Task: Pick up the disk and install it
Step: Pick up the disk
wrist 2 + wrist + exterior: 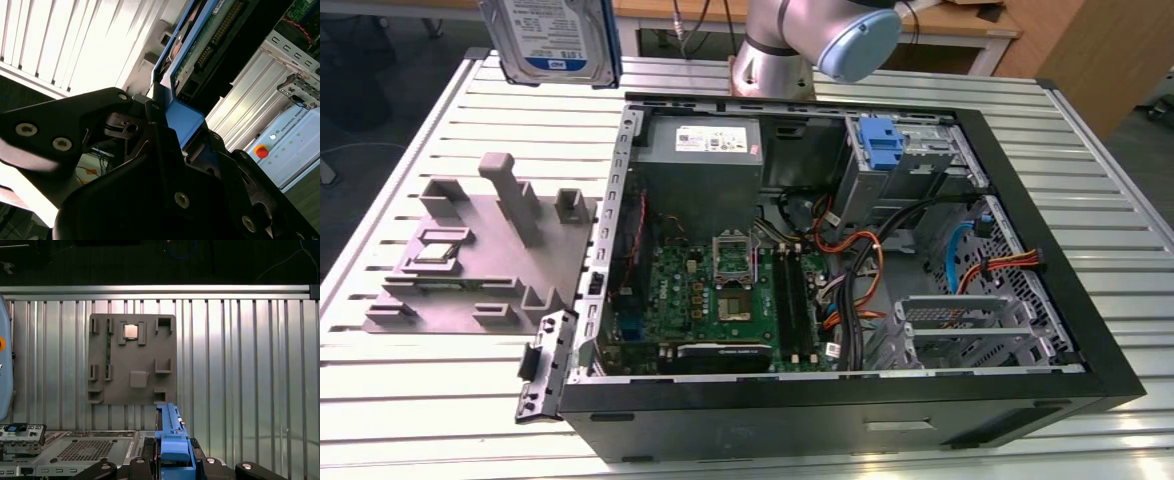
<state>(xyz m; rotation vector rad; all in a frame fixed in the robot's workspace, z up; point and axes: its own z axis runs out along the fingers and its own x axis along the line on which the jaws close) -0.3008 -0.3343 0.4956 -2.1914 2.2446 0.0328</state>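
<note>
The disk, a silver-grey drive with a white-and-blue label in a blue carrier, hangs upright in the air above the table's far corner on the exterior view's left. In the second wrist view my gripper is shut on the blue carrier of the disk, whose green circuit-board side shows. Seen edge-on in the first wrist view, the disk sticks out from my gripper, high over the slatted table.
An open computer case lies on the slatted table, with a blue-handled caddy near the power supply. A grey fixture plate holding a small silver chip sits beside the case. The arm's base stands behind.
</note>
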